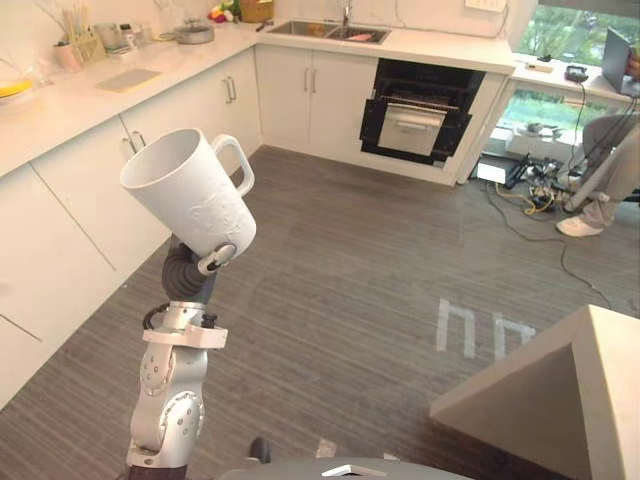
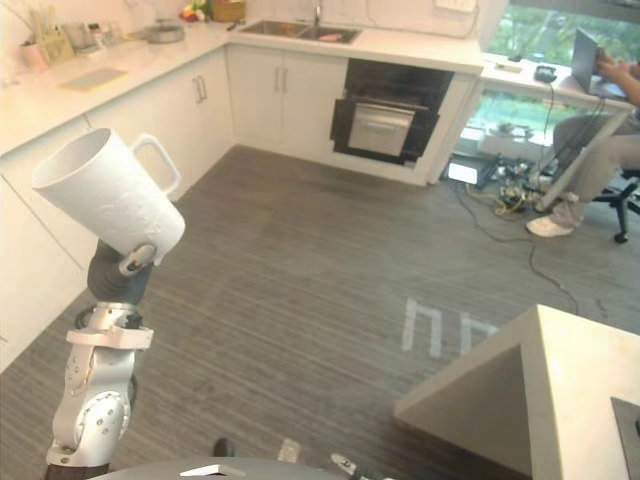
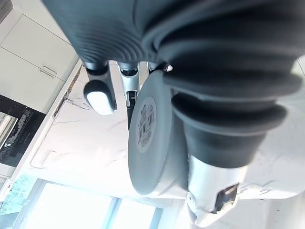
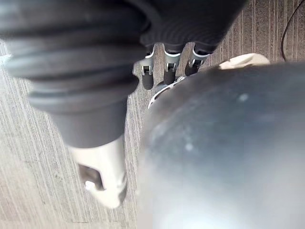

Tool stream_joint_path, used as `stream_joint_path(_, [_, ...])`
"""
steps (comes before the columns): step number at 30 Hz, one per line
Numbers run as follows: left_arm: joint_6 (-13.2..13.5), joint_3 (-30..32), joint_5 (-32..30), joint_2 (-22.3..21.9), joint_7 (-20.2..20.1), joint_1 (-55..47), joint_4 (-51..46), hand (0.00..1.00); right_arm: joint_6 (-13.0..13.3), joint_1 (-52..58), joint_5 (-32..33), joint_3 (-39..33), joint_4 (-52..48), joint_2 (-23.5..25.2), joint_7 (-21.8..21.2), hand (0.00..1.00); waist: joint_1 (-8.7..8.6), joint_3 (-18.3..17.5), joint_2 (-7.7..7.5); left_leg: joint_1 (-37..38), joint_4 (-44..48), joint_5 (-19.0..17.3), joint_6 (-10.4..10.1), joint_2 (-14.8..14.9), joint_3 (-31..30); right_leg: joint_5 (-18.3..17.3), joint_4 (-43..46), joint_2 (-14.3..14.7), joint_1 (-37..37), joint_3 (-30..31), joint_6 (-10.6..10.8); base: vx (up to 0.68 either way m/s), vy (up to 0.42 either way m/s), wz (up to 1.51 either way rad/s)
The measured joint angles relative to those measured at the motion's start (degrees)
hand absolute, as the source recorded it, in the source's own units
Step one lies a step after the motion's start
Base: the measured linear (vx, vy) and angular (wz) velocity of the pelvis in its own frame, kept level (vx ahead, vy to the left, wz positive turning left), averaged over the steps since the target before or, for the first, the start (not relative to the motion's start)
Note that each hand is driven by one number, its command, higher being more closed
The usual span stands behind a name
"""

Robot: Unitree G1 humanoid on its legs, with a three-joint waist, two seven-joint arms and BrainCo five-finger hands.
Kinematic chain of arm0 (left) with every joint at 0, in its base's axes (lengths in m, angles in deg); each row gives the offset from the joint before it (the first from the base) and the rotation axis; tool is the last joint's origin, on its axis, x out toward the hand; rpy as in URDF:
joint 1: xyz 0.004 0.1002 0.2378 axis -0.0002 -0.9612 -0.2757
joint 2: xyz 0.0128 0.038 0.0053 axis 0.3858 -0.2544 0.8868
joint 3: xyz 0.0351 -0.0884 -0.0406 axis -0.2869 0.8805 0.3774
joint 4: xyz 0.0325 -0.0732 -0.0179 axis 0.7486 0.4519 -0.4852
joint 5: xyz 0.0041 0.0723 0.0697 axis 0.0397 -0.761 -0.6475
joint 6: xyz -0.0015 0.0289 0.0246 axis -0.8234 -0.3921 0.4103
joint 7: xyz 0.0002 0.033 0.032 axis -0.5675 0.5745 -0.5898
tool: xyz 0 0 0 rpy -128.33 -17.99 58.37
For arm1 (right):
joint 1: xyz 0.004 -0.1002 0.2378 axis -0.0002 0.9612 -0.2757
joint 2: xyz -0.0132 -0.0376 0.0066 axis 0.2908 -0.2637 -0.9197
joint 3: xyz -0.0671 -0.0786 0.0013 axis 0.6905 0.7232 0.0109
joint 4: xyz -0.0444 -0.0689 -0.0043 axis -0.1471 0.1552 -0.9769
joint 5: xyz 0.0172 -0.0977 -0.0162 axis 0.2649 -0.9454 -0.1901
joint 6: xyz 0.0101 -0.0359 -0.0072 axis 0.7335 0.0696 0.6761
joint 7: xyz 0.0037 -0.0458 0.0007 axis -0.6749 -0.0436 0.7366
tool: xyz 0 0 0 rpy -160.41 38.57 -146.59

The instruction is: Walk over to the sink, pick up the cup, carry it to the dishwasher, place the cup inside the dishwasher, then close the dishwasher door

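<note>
My left hand (image 1: 218, 257) holds a white cup (image 1: 190, 190) raised in front of me at the left, tilted, with its handle to the upper right. In the left wrist view the fingers (image 3: 100, 95) and thumb curl round the cup (image 3: 150, 138), whose base faces the camera. The sink (image 1: 330, 32) is set in the far counter. Right of it, under the counter, the dark dishwasher (image 1: 420, 112) stands with its door down. My right hand (image 4: 170, 67) hangs low over the floor, its fingers relaxed and holding nothing.
White cabinets (image 1: 90, 200) and a counter run along the left wall. A pale island corner (image 1: 560, 390) juts in at the lower right. A person (image 2: 600, 130) sits at a desk at the far right, with cables (image 1: 530, 190) on the floor nearby.
</note>
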Motion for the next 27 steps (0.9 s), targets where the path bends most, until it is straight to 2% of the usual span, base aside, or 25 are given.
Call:
stream_joint_path(4, [-0.03, 0.46, 1.66, -1.01, 1.34, -0.82, 0.86, 1.00, 0.16, 0.46, -1.05, 1.23, -0.04, -0.21, -0.74, 0.00, 0.29, -0.16, -0.11, 0.93, 1.73, -1.78, 0.15, 0.03, 1.02, -0.54, 0.51, -0.08, 1.30, 1.10, 0.09, 0.04, -0.004, -0.10])
stream_joint_path(5, [-0.04, 0.63, 1.82, -1.58, 1.58, -1.04, 0.91, 1.00, 0.19, 0.05, -1.68, 1.21, -0.08, -0.21, -1.22, 0.00, 0.30, 0.09, -0.09, -2.36, 8.31, -4.92, 0.05, 0.91, 1.31, -0.90, 1.30, 0.04, 1.10, 0.97, -0.12, -0.02, -0.053, 0.01])
stream_joint_path(6, [-0.03, 0.95, 2.21, -2.38, 1.72, -1.73, 0.90, 1.00, -0.04, -0.29, -2.37, 1.23, -0.07, -0.89, -2.22, 0.00, 0.53, 0.69, 0.76, -6.11, 16.46, -8.76, -0.17, 2.71, 1.60, -1.46, 2.21, 0.87, 1.14, 0.88, -0.37, -0.03, -0.046, -0.02])
stream_joint_path(8, [-0.09, 1.14, 2.29, -2.89, 1.64, -2.84, 1.05, 1.00, -0.34, -0.07, -2.68, 1.19, -0.06, -2.12, -3.49, 0.00, 0.98, 1.32, 2.15, -9.40, 25.15, -12.23, -0.14, 5.16, 2.14, -2.31, 2.99, 2.13, 1.91, 0.61, -1.00, -0.02, -0.002, 0.08])
stream_joint_path(9, [-0.15, 1.35, 2.29, -3.00, 1.56, -2.87, 1.11, 1.00, -0.44, -0.01, -2.73, 1.10, -0.06, -2.13, -3.77, 0.00, 0.78, 1.37, 2.48, -9.83, 26.00, -12.35, -0.40, 5.37, 2.87, -2.56, 3.02, 2.08, 2.43, 0.02, -0.99, -0.02, 0.019, 0.47])
stream_joint_path(10, [-0.20, 1.92, 2.28, -3.65, 0.92, -2.82, 1.11, 1.00, -0.63, -0.09, -3.00, 0.94, -0.04, -2.15, -3.84, 0.00, 0.81, 2.01, 2.11, -9.72, 25.82, -12.15, -0.79, 5.58, 4.45, -3.24, 3.35, 1.50, 2.95, -1.09, -0.86, -0.02, 0.032, 0.54])
stream_joint_path(13, [-0.26, 3.99, 2.24, -4.31, -0.53, -3.18, 1.08, 1.00, -1.24, -0.98, -3.46, -0.54, 0.19, -2.91, -3.89, 0.00, 2.16, 4.17, 2.39, -10.72, 28.16, -13.16, -2.34, 4.75, 6.07, -3.97, 3.43, -0.74, 4.03, -2.02, -0.82, -0.03, 0.056, 0.32])
stream_joint_path(15, [-0.28, 4.57, 2.19, -4.46, -0.75, -3.50, 0.91, 1.00, -1.15, -1.59, -4.75, -1.18, 0.47, -3.43, -3.94, 0.00, 2.35, 5.15, 2.93, -13.51, 28.10, -13.64, -2.14, 4.23, 3.29, -4.34, 1.99, -2.19, 4.47, -1.97, -0.27, -0.06, 0.052, 0.06])
stream_joint_path(16, [-0.21, 4.59, 2.19, -5.35, -0.81, -4.51, 0.79, 1.00, -1.17, -1.82, -5.19, -1.24, 1.02, -4.48, -4.03, 0.00, 3.25, 4.96, 4.89, -13.96, 26.29, -16.16, -4.60, 5.22, -0.90, -4.38, -1.32, -0.72, 5.64, -0.42, -0.09, 0.16, 0.133, -0.16])
stream_joint_path(17, [-0.29, 4.62, 2.17, -6.61, -0.79, -4.74, 2.18, 1.00, -0.33, -2.18, -5.41, -1.73, 2.08, -5.12, -3.99, 0.00, 3.47, 5.44, 8.09, -14.42, 28.20, -14.31, -3.85, 6.80, -0.65, -6.14, 2.65, 1.19, 7.02, 1.49, 1.04, 0.21, 0.185, -0.14])
stream_joint_path(18, [-0.47, 4.65, 2.18, -6.36, -0.69, -4.53, 2.68, 1.00, 0.21, -2.16, -5.29, -2.10, 2.21, -4.94, -4.26, 0.00, 3.71, 5.71, 7.35, -14.31, 29.25, -15.18, -3.08, 5.94, -0.77, -7.55, 6.97, 0.83, 6.36, 2.40, 0.44, 0.26, 0.264, -0.05])
stream_joint_path(19, [-0.54, 4.89, 2.18, -5.92, -0.76, -5.58, 2.46, 1.00, 0.11, -2.51, -5.45, -2.14, 2.79, -3.78, -4.34, 0.00, 4.28, 5.43, 4.50, -14.23, 30.92, -16.64, -0.73, 3.02, -0.72, -12.30, 9.36, -0.94, 6.62, 2.77, 1.29, 0.19, 0.270, -0.06])
stream_joint_path(21, [-1.19, 4.86, 2.20, -5.57, -0.83, -6.48, 2.15, 1.00, 0.21, -2.91, -5.43, -2.11, 4.29, -2.80, -4.03, 0.00, 4.44, 4.80, 2.48, -13.73, 32.23, -17.55, 1.57, 0.28, -0.21, -14.08, 11.36, -3.67, 6.51, 3.07, 2.16, 0.23, 0.241, -0.07])
stream_joint_path(23, [-2.71, 4.30, 2.27, -5.25, -1.52, -6.15, 1.72, 1.00, 0.27, -2.01, -5.32, -2.96, 4.14, -2.76, -3.77, 0.00, 4.40, 4.14, 0.95, -11.10, 31.61, -19.12, 4.55, -2.24, 1.01, -13.91, 17.91, -6.04, 5.14, 3.82, 2.63, 0.27, 0.249, -0.20])
stream_joint_path(24, [-3.39, 3.65, 2.26, -5.08, -1.86, -6.07, 1.18, 1.00, 0.64, -1.88, -5.29, -3.29, 3.26, -2.57, -3.77, 0.00, 4.40, 3.02, 1.11, -10.08, 30.66, -19.68, 5.44, -2.69, 1.91, -13.84, 22.55, -7.10, 3.04, 4.49, 2.98, 0.23, 0.230, -0.25])
stream_joint_path(25, [-3.92, 3.26, 2.25, -4.81, -1.88, -5.92, 0.44, 1.00, 0.93, -1.80, -5.32, -3.34, 2.54, -2.40, -3.71, 0.00, 4.31, 3.02, 0.62, -8.85, 29.78, -19.90, 5.81, -3.19, 2.40, -13.39, 26.45, -8.00, 1.43, 4.47, 4.00, 0.26, 0.209, -0.38])
stream_joint_path(26, [-4.79, 2.53, 2.20, -3.47, -2.04, -5.79, -1.85, 1.00, 1.83, -1.77, -5.25, -4.03, 1.63, -1.94, -3.68, 0.00, 3.70, 3.68, -1.14, -4.48, 26.25, -20.10, 6.13, -4.72, 3.45, -9.44, 38.87, -10.94, -3.70, 4.28, 5.35, 0.20, 0.175, -0.32])
stream_joint_path(27, [-5.06, 1.97, 2.12, -2.69, -2.07, -5.78, -2.54, 1.00, 2.16, -1.70, -5.07, -4.10, 1.12, -1.65, -3.70, 0.00, 3.32, 3.81, -1.34, -2.74, 24.40, -20.08, 6.17, -5.29, 3.27, -6.34, 43.07, -11.60, -5.32, 4.52, 4.73, 0.23, 0.177, -0.27])
